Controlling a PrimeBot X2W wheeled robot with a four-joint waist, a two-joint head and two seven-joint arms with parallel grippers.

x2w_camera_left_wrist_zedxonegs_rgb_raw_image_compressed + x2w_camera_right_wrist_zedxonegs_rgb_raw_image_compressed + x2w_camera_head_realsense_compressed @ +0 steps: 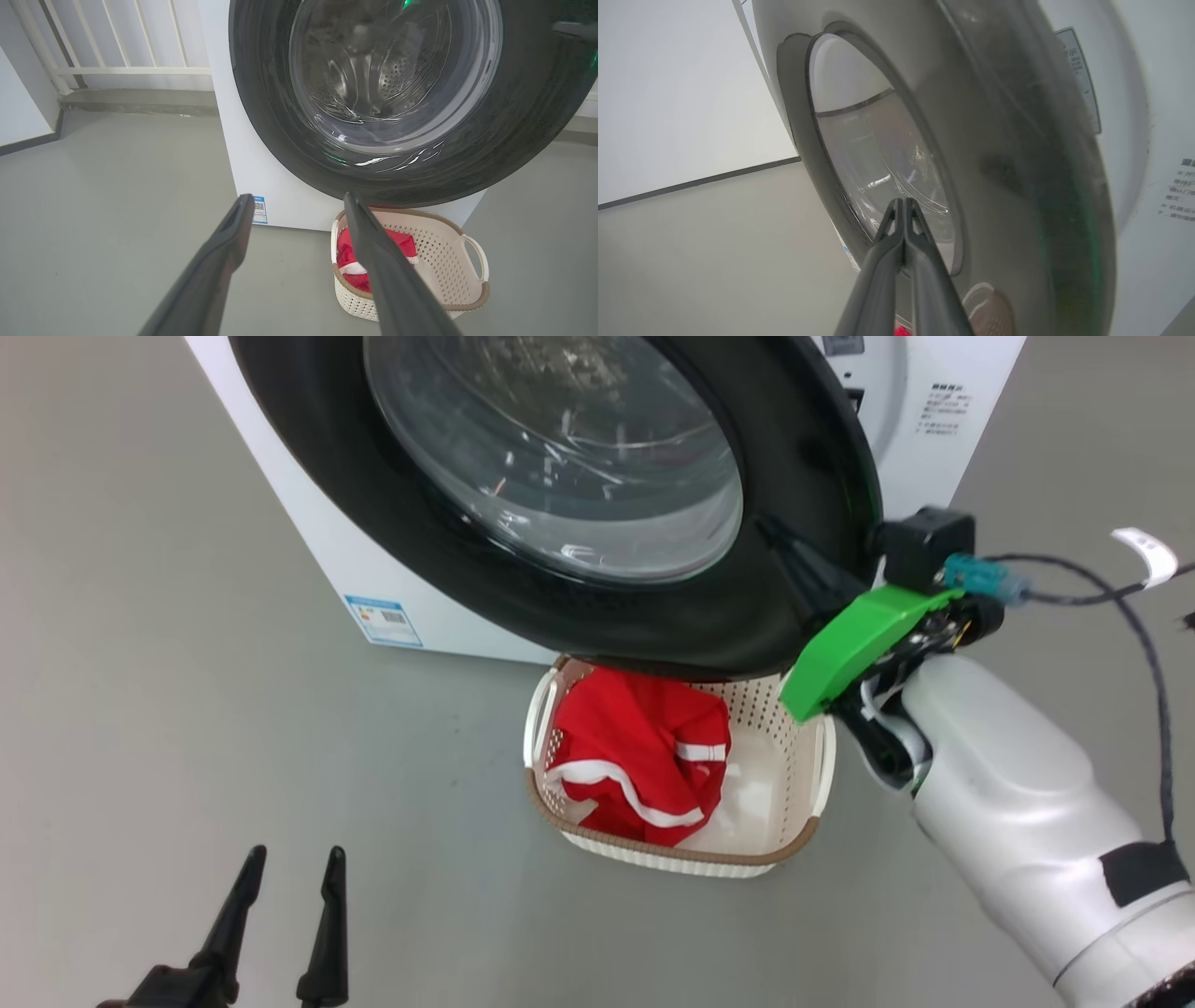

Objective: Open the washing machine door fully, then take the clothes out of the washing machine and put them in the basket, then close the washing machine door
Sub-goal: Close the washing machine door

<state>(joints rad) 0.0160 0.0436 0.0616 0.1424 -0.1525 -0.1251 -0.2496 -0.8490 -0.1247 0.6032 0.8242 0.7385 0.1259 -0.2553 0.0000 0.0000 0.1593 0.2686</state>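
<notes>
The washing machine door (373, 523) has a black rim and a clear glass bowl, and it stands swung partway towards the white washing machine (317, 541), its lower rim hanging over the basket. My right gripper (773, 534) is shut, holding nothing, and lies against the door's rim near its free edge. In the right wrist view the shut gripper (903, 203) points across the door (994, 140). The cream basket (784, 765) sits on the floor below, with the red clothes (635, 747) in its left half. My left gripper (294, 863) is open and low, away from everything.
A black cable with a white tag (1148, 551) loops from my right wrist. In the left wrist view, a white railing (117, 70) and a raised ledge (135, 100) stand behind the machine. Grey floor (187, 709) stretches out to the left of the basket.
</notes>
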